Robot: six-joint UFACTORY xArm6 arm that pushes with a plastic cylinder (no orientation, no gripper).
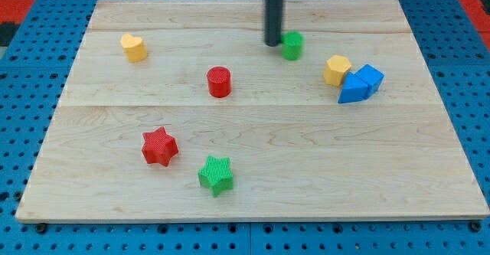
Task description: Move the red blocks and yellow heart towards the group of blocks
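Note:
My tip (273, 43) rests on the board near the view's top centre, just left of a green cylinder (292, 46). A red cylinder (219, 82) stands below and to the left of the tip. A red star (159, 146) lies at the lower left. A yellow heart (134, 47) sits at the upper left. On the right, a yellow hexagonal block (336, 70), a blue triangle (352, 89) and a blue cube-like block (370, 78) touch one another in a cluster.
A green star (216, 174) lies near the bottom centre, right of the red star. The wooden board (253, 201) sits on a blue pegboard (23, 132) that surrounds it on all sides.

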